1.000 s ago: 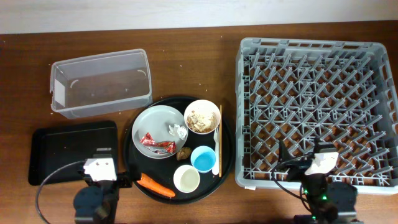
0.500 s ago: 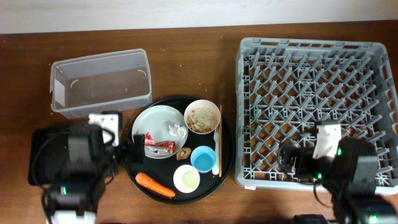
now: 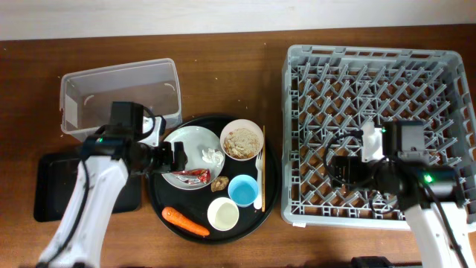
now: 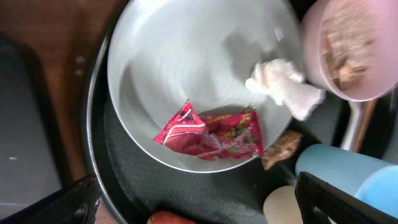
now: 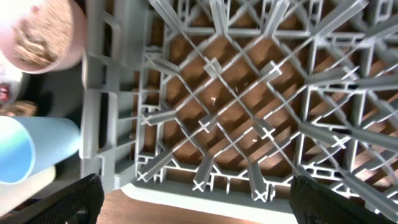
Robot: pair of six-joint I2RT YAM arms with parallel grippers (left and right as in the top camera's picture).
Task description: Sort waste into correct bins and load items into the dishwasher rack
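My left gripper (image 3: 172,158) is open and empty above the left side of the pale grey plate (image 3: 195,141). The plate holds the red wrapper (image 4: 214,134) and the white tissue (image 4: 280,87). In the left wrist view the open fingers (image 4: 199,205) frame the wrapper, the brown lump (image 4: 281,149) and the carrot tip (image 4: 168,218). The white-pink bowl (image 3: 242,140) holds food scraps. The blue cup (image 3: 242,190), white cup (image 3: 223,214), fork (image 3: 258,175) and chopsticks (image 3: 263,156) lie nearby. My right gripper (image 3: 346,170) is open and empty above the grey rack (image 3: 379,89) near its front left corner (image 5: 236,106).
The plate, bowl, cups and carrot sit on a large round black tray (image 3: 160,205). The clear tub (image 3: 119,97) stands at the back left. The shallow black tray (image 3: 52,186) lies at the front left, partly under my left arm.
The left arm has lowered and reached forward. The left gripper now hangs over the plate, the right one over the rack. Nothing has been picked up.
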